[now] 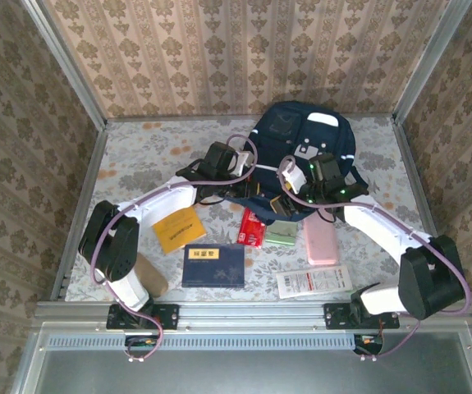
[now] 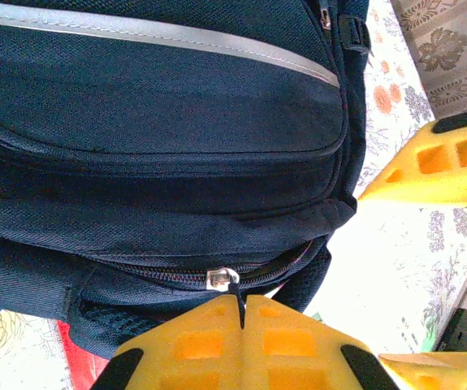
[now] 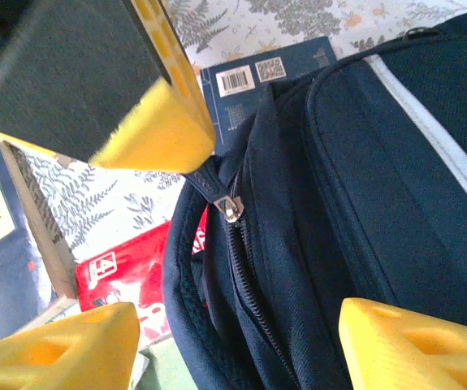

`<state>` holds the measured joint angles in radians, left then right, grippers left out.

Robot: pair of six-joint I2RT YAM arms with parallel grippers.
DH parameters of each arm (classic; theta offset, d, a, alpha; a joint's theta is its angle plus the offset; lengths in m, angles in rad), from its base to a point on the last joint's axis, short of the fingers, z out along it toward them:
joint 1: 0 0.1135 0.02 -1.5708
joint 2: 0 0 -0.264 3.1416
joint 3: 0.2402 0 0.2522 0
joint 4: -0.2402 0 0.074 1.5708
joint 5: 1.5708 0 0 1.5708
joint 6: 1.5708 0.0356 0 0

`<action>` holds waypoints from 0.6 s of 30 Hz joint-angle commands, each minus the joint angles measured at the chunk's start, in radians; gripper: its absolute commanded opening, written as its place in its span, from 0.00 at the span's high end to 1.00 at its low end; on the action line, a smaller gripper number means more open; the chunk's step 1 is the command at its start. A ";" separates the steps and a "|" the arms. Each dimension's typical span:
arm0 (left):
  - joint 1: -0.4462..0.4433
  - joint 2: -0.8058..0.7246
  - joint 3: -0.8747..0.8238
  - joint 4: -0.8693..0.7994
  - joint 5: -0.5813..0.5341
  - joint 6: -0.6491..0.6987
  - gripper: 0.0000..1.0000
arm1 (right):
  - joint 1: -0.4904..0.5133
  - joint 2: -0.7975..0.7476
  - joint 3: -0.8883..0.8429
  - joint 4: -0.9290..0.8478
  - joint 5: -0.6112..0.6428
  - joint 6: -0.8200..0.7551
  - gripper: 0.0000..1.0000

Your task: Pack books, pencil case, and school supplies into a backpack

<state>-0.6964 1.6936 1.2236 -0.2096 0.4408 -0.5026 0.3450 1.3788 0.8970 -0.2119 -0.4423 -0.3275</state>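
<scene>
Left wrist view: left gripper (image 2: pixel 241 307) clamped on zipper pull (image 2: pixel 231 286) of backpack (image 1: pixel 297 131), far centre of table (image 1: pixel 137 156); right gripper (image 3: pixel 233 345) wide open, holding nothing, astride backpack's near edge. books (image 1: pixel 213 264) lie nearer.

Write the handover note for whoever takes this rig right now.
Left gripper: shut on the zip pull of the backpack.
Right gripper: open, holding nothing, over the backpack beside that zip.
On the table near the backpack: yellow-orange book, large blue book, red packet, green packet, pink case, white packet; small blue book at the backpack's edge.
Done: zip pull gripped; how far the zip is open is unclear.
Left: open the backpack, pack everything.
</scene>
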 commanded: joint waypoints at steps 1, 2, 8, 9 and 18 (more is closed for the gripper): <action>0.003 -0.012 -0.016 0.068 0.040 -0.019 1.00 | 0.005 0.087 0.040 0.005 0.055 -0.074 0.23; 0.003 -0.012 -0.020 0.072 0.040 -0.021 1.00 | 0.006 0.094 0.039 0.009 0.059 -0.076 0.22; 0.005 -0.010 -0.034 0.086 0.042 -0.029 1.00 | 0.025 0.156 0.030 0.039 0.092 -0.088 0.22; 0.005 -0.010 -0.035 0.088 0.042 -0.029 1.00 | 0.033 0.170 0.034 0.041 0.124 -0.091 0.23; 0.006 0.010 -0.024 0.047 0.025 0.008 1.00 | 0.059 0.253 0.073 0.068 0.259 -0.062 0.70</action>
<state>-0.6922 1.6962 1.1950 -0.1734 0.4461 -0.5159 0.4007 1.6142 0.9554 -0.1722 -0.2508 -0.3912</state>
